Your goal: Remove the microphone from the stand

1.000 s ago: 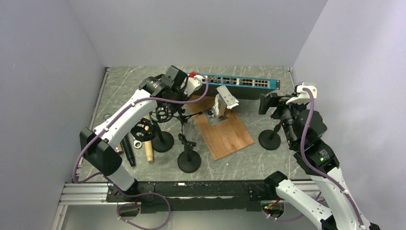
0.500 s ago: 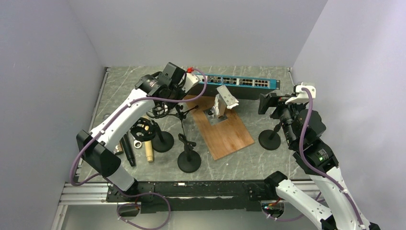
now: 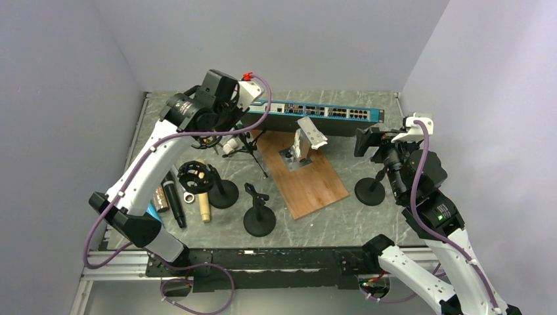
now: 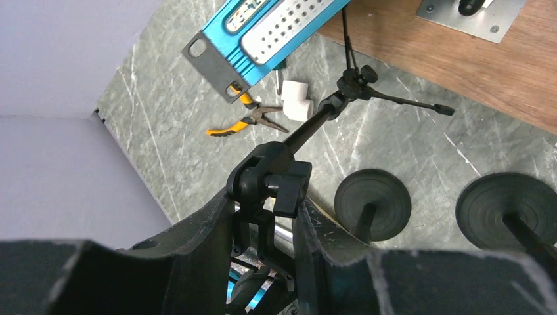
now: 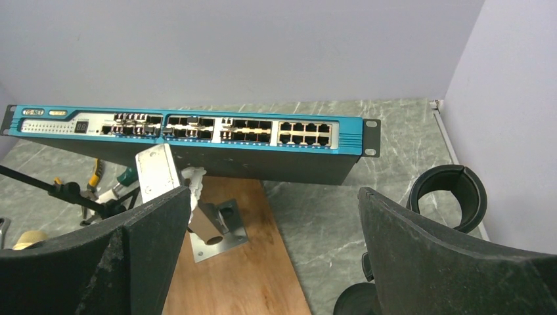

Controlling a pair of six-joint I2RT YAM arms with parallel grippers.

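The left gripper (image 4: 266, 220) is clamping the black swivel head (image 4: 269, 180) at the top of the thin black tripod stand (image 4: 355, 85), its jaws pressing in on either side of that joint. The stand is leaning at a slant, and its legs are spreading out near the blue rack-mount network switch (image 5: 197, 128). Whether the feet are touching the grey marbled table (image 3: 368, 223) cannot be told.

The slim black handheld microphone (image 3: 175, 205) is lying flat on the table at the left side. It is sitting apart from every stand and just beside a pale wooden cylinder (image 3: 204, 209).

The right gripper (image 5: 272, 197) is hovering over the right part of the table, near a round-based black stand (image 3: 370, 190). Its jaws are standing wide apart and holding nothing.
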